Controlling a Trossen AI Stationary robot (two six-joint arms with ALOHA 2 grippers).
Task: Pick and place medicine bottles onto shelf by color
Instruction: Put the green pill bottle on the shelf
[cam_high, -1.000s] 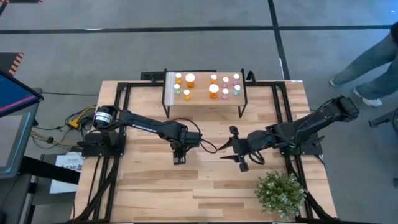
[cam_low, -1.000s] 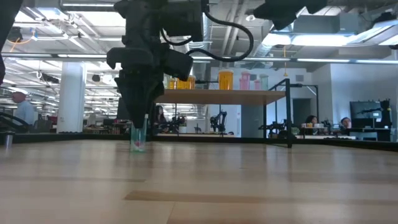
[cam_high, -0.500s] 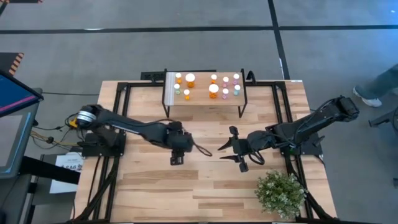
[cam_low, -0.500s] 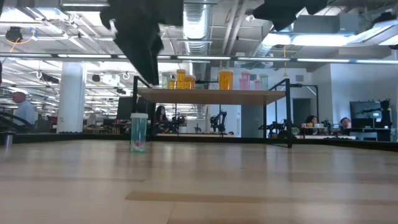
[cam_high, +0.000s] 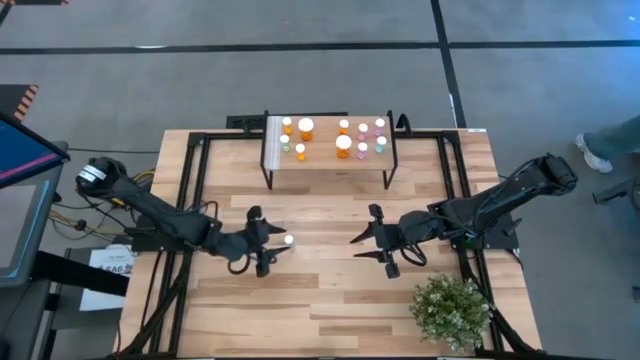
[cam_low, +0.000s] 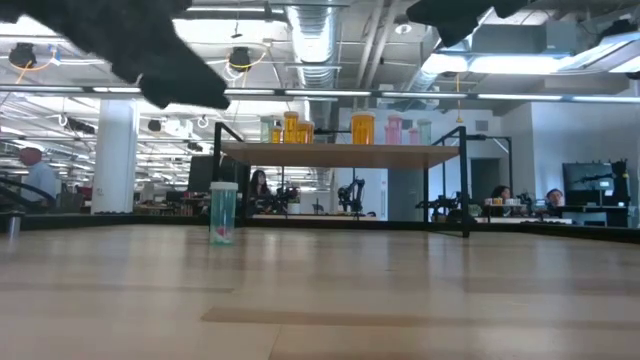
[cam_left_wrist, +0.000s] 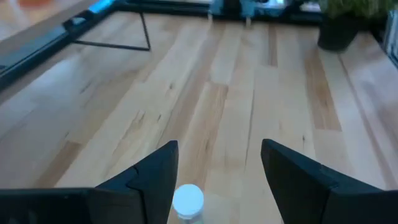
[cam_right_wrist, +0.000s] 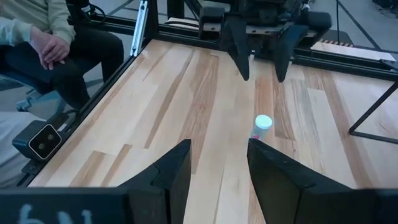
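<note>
One small teal medicine bottle with a white cap (cam_high: 288, 239) stands upright on its base on the tabletop, left of centre; it also shows in the low view (cam_low: 222, 212). My left gripper (cam_high: 273, 243) is open and hangs above and just left of it, touching nothing; in its wrist view the cap (cam_left_wrist: 188, 200) shows between the spread fingers. My right gripper (cam_high: 368, 240) is open and empty, right of the bottle (cam_right_wrist: 262, 126), pointing at it. The shelf (cam_high: 323, 152) at the far middle carries several orange, pink and green bottles (cam_high: 343, 143).
A bushy green plant (cam_high: 452, 310) stands at the near right corner. Black frame rails (cam_high: 190, 170) run along the table's sides. A seated person (cam_right_wrist: 43, 43) shows beyond the table's near edge, and a person's legs (cam_high: 610, 140) show at the far right.
My left gripper has risen off the teal bottle, tipping from pointing down to nearly level. The bottle stays standing where it was. My right arm has kept still.
</note>
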